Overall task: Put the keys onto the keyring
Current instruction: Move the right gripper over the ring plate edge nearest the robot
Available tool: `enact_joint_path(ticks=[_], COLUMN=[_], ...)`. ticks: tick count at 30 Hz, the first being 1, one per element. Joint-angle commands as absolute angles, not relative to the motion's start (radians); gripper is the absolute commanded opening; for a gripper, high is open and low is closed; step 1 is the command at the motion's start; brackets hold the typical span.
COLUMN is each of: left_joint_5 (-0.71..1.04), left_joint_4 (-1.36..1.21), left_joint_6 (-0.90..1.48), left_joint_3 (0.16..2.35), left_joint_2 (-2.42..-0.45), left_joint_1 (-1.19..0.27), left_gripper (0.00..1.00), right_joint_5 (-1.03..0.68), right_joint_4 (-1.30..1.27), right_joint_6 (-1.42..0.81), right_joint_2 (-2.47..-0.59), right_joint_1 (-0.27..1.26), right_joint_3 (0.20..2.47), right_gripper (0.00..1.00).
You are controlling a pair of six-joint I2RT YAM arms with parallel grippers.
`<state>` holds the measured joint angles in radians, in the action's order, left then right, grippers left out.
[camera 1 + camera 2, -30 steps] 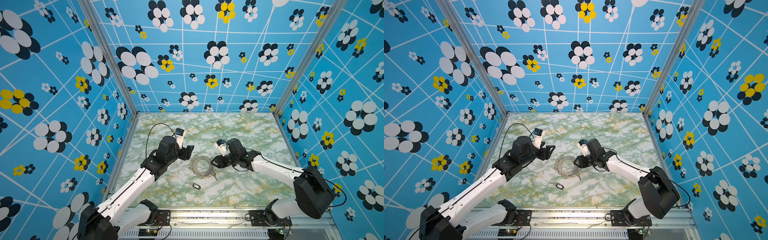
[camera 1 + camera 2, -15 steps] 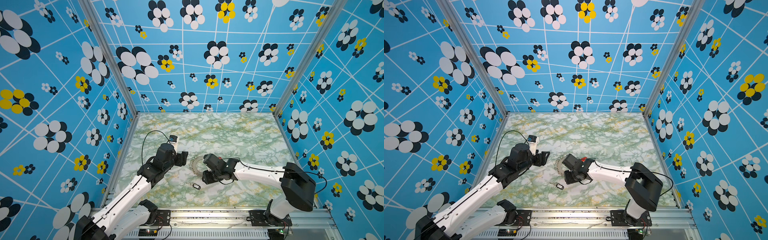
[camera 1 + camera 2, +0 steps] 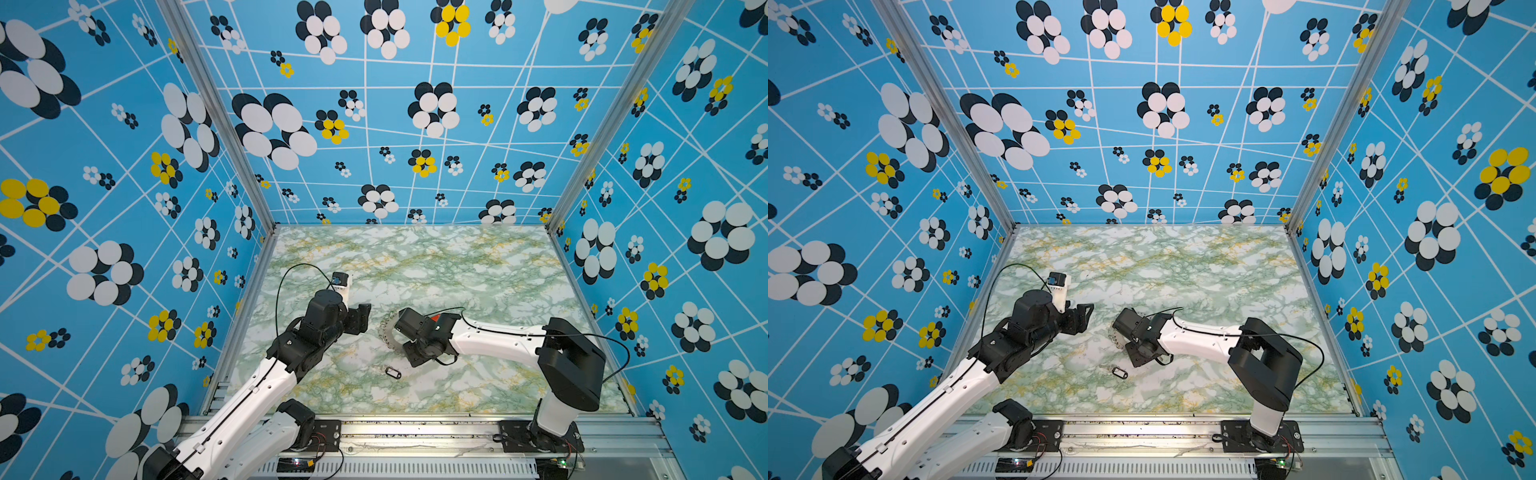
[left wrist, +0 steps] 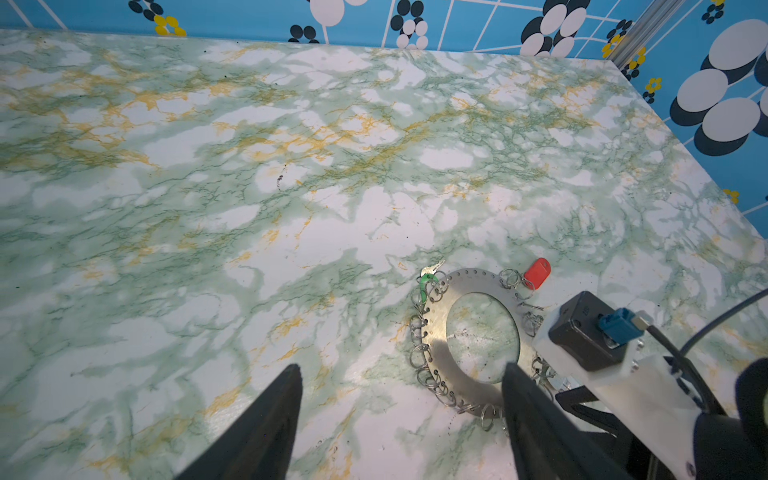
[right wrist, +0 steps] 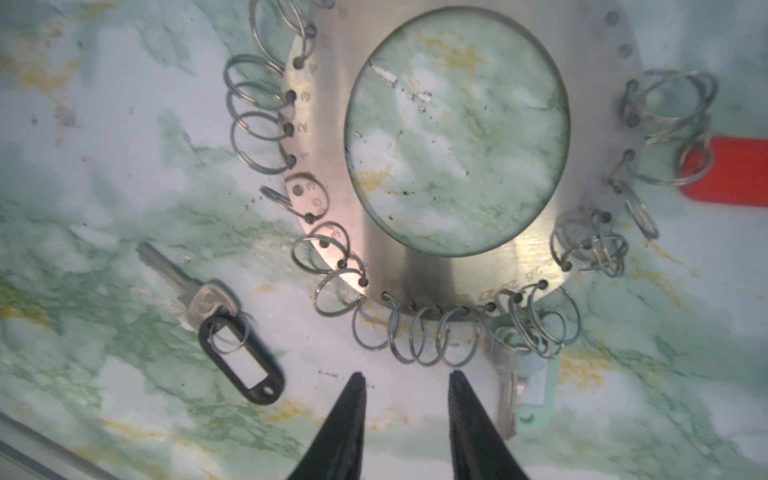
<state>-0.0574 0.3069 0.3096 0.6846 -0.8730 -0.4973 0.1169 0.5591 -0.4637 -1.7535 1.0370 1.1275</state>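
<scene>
In both top views the keyring (image 3: pixel 385 332) lies on the marble table (image 3: pixel 478 270), mostly hidden under the right hand (image 3: pixel 417 358). The black-tagged key (image 3: pixel 392 372) lies loose near it, apart from the ring. The left hand (image 3: pixel 360 319) hangs just beside the ring.

In the left wrist view the left hand's jaws stand wide, released and empty. A red tag (image 4: pixel 537 272) and a green-tagged key (image 4: pixel 424 284) sit at the ring's loops.

In the right wrist view the right hand (image 5: pixel 406 376) is released and grasps nothing, just short of the loops.
</scene>
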Motion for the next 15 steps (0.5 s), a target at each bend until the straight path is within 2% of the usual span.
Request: enact_joint_path(ticks=[1, 10, 15], left_joint_5=[-0.075, -0.071, -0.068], left_joint_4=[0.32, 0.313, 0.31], left_joint_6=[0.326, 0.328, 0.331], left_joint_3=[0.667, 0.671, 0.67], left_joint_2=[-0.864, -0.881, -0.886], left_joint_1=[-0.491, -0.488, -0.487], left_gripper=[0.77, 0.77, 0.77], right_joint_5=[0.167, 0.209, 0.206], right_joint_4=[0.59, 0.584, 0.569], right_joint_6=[-0.401, -0.337, -0.32], right_joint_2=[-1.746, -1.718, -1.722], right_joint_1=[1.042, 1.038, 1.037], right_joint_3=[1.121, 1.102, 1.093], right_gripper=[0.35, 0.32, 0.24])
